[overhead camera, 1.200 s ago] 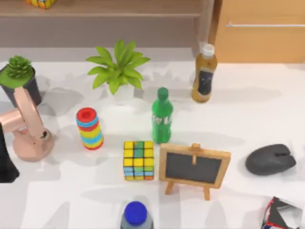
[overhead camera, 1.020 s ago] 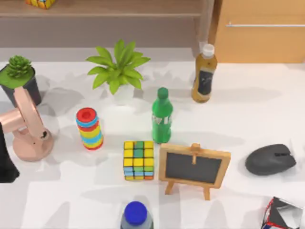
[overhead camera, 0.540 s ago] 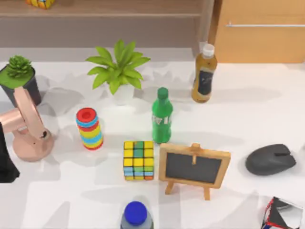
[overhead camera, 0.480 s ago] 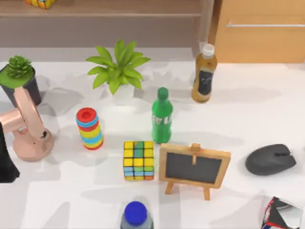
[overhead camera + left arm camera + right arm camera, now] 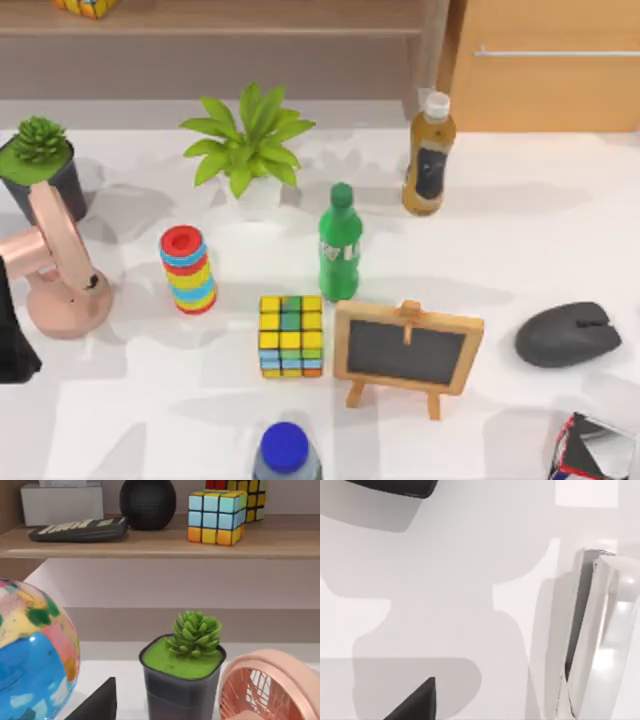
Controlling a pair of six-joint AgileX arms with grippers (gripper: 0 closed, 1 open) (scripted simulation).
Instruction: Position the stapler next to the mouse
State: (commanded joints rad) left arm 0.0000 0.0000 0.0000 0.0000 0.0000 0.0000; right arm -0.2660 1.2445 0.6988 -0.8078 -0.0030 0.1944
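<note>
The dark grey oval mouse (image 5: 568, 335) lies on the white table near its right edge. The stapler (image 5: 592, 448), white with a dark grey side, lies outside the top view, to the right of the mouse and apart from it. In the right wrist view the white stapler (image 5: 594, 630) lies on the table, the mouse's dark edge (image 5: 395, 486) is farther off, and a dark part of my right gripper (image 5: 417, 702) hovers above the table beside the stapler. My left arm (image 5: 12, 340) stays parked at the left edge.
A small chalkboard easel (image 5: 407, 350), a Rubik's cube (image 5: 291, 335), a green bottle (image 5: 340, 243), a ring stack (image 5: 187, 270), a pink fan (image 5: 55, 265), two potted plants, a brown bottle (image 5: 429, 153) and a blue-capped bottle (image 5: 286, 450) stand left of the mouse.
Shadows on the table near the front right corner have shifted. The mouse and the other objects have not moved.
</note>
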